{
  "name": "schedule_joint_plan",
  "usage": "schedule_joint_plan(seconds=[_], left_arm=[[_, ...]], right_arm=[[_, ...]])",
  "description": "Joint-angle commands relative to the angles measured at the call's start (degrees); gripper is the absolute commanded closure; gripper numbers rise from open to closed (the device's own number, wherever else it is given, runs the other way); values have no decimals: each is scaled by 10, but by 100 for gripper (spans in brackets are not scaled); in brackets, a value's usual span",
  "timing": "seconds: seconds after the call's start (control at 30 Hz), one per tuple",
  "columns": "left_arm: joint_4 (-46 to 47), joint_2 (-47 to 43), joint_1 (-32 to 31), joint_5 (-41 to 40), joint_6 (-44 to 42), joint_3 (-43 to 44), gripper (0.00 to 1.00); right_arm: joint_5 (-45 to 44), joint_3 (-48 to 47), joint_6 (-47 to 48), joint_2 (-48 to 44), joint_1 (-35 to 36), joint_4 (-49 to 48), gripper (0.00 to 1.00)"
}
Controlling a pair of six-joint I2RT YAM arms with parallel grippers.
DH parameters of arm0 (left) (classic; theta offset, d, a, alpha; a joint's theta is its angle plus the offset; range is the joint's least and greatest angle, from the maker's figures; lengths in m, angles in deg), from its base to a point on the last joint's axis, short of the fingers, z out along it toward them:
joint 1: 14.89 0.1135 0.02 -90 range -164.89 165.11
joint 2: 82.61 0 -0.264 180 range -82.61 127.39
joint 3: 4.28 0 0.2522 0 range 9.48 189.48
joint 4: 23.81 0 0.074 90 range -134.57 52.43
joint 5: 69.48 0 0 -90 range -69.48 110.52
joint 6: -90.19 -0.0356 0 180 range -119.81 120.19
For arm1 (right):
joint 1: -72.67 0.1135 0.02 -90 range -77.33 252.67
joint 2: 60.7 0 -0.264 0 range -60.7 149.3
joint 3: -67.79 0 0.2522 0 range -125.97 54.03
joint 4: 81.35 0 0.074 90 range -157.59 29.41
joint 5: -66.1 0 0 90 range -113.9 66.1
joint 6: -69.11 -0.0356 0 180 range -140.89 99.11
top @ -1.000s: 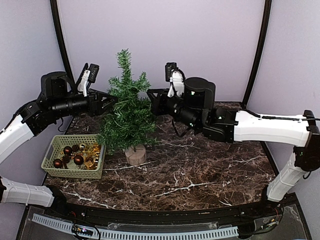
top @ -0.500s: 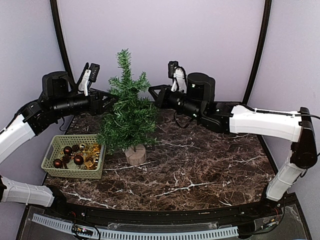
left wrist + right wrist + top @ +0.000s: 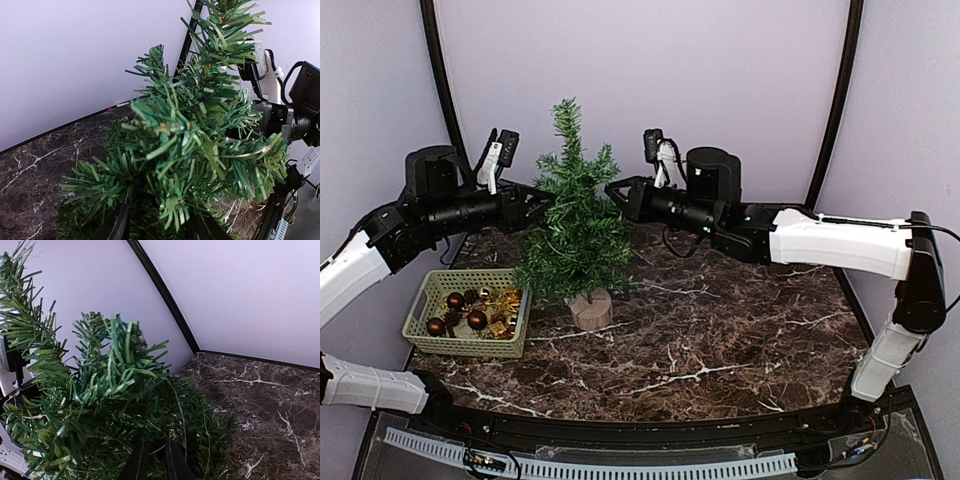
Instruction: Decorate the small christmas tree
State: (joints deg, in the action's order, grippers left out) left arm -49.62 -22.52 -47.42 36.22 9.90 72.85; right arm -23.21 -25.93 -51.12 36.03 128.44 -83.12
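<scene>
**Two arms: white shells, black joints**

Left arm (image 3: 355,270) and right arm (image 3: 840,245) have glossy white link covers and chunky black cylindrical joint housings. A thin black cable (image 3: 880,232) lies along the right arm's white link. Each wrist has a small white-and-black camera module (image 3: 498,150). Left gripper (image 3: 160,216) and right gripper (image 3: 154,442) have slim matte black fingers.

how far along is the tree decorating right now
Early on. Done: no ornament clearly shows on the small christmas tree; the baubles and gold pieces lie in the green basket. In hand: the left gripper straddles branches from one side, the right gripper sits in the foliage from the other, nothing visibly held. Left: hanging the ornaments.
</scene>
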Motion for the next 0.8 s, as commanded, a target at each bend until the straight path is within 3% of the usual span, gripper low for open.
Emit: schedule_joint_plan(seconds=[0.0, 0.2, 0.5, 0.77], left_arm=[[7, -27, -2, -13, 5, -11, 56], [-6, -49, -1, -29, 6, -19, 55], [-22, -85, -1, -60, 22, -43, 41], [-36, -141, 0, -105, 85, -112, 24]], right_arm=[[10, 1, 2, -32, -1, -2, 79], [24, 28, 4, -79, -1, 5, 59], [-50, 104, 19, -180, -2, 30, 17], [-144, 218, 28, -263, -9, -2, 9]])
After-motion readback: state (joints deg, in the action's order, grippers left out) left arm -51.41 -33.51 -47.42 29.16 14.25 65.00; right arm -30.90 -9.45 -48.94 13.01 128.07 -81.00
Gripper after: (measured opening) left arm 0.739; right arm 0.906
